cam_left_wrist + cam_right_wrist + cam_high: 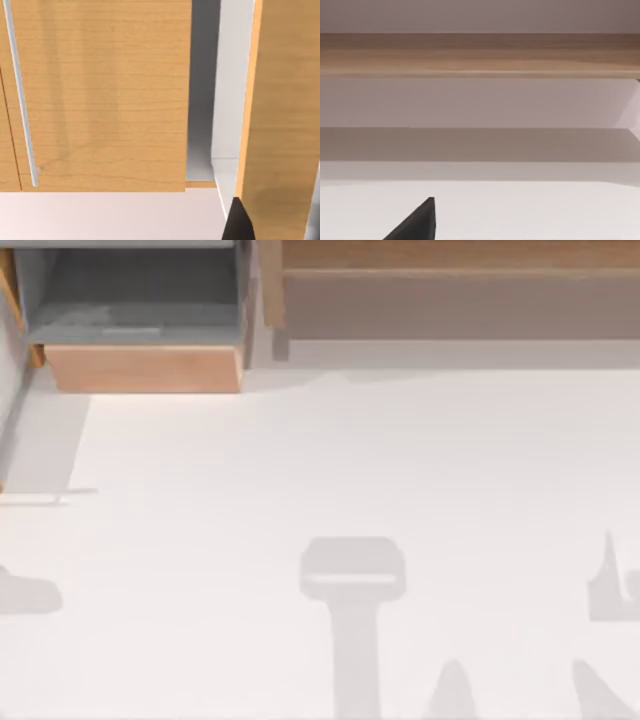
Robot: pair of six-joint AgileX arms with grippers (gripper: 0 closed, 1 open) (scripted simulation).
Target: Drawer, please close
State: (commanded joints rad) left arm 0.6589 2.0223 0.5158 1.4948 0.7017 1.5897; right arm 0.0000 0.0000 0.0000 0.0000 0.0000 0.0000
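The drawer is at the table's far left and stands pulled out from its housing. Its white, orange-edged part shows at the left edge of the top view. The left wrist view looks close at a tan wooden panel with a slim metal bar handle. A second wooden panel stands beside it across a grey gap. A dark tip of my left gripper sits right by that second panel. A dark tip of my right gripper hovers over the white table, facing the shelf.
A long wooden shelf with a grey-brown recess runs along the far right, also seen as the shelf in the right wrist view. Arm shadows fall on the white table.
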